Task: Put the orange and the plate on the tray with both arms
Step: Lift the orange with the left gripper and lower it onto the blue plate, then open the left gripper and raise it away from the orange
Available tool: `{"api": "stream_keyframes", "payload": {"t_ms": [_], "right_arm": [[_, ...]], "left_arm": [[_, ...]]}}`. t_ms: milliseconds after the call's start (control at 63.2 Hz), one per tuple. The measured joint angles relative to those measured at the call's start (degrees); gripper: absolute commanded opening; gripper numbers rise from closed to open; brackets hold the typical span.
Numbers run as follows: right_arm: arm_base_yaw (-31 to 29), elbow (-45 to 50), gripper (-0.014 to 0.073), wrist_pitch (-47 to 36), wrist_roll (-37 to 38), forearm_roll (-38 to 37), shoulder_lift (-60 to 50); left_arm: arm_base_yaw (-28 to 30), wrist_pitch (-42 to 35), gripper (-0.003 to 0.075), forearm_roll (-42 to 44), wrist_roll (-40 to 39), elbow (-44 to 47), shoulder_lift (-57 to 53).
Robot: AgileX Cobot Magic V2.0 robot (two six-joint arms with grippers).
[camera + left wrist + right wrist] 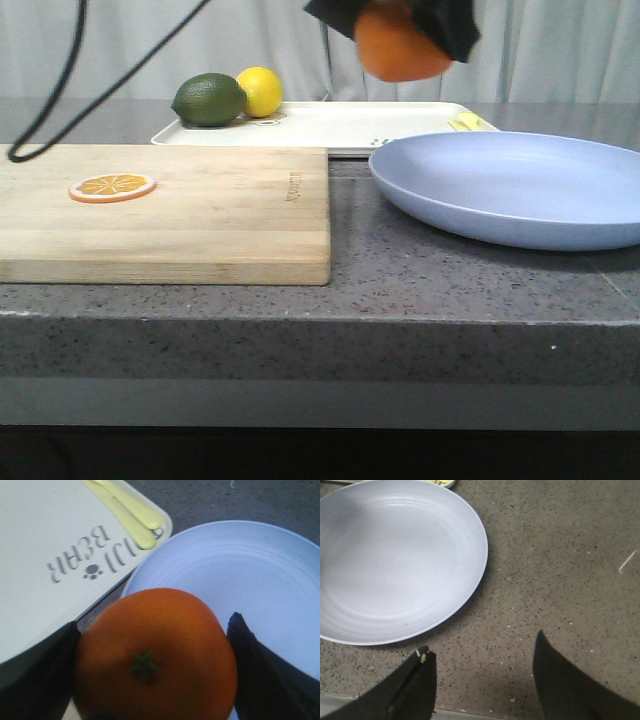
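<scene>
My left gripper (405, 30) is shut on the orange (400, 47) and holds it high in the air, over the gap between the cream-white tray (350, 125) and the lavender-blue plate (520, 185). In the left wrist view the orange (155, 655) fills the space between the two dark fingers (40, 665), with the tray (45, 540) and the plate (240, 575) below. My right gripper (482, 650) is open and empty above bare counter, next to the plate's (395, 560) edge. It does not show in the front view.
A wooden cutting board (180, 215) with a thin orange slice (112, 187) lies at the left. A green avocado (209, 99) and a yellow lemon (261, 91) sit on the tray's left end; pale yellow cutlery (130, 510) lies at its right end. A black cable (60, 80) hangs at the left.
</scene>
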Motion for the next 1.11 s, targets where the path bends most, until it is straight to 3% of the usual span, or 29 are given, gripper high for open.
{"api": "stream_keyframes", "payload": {"t_ms": [443,696,1108], "right_arm": [[0.0,0.0,0.0448,0.0,-0.1,0.0,0.0],[0.0,0.0,0.0448,0.0,-0.1,0.0,0.0],[0.0,0.0,0.0448,0.1,-0.1,0.0,0.0]], "left_arm": [[-5.6,-0.1,0.0438,-0.6,0.0,-8.3,12.6],[-5.9,-0.5,0.0615,-0.7,0.0,-8.6,13.2],[-5.9,2.6,0.0621,-0.8,0.0,-8.6,9.1]]}}
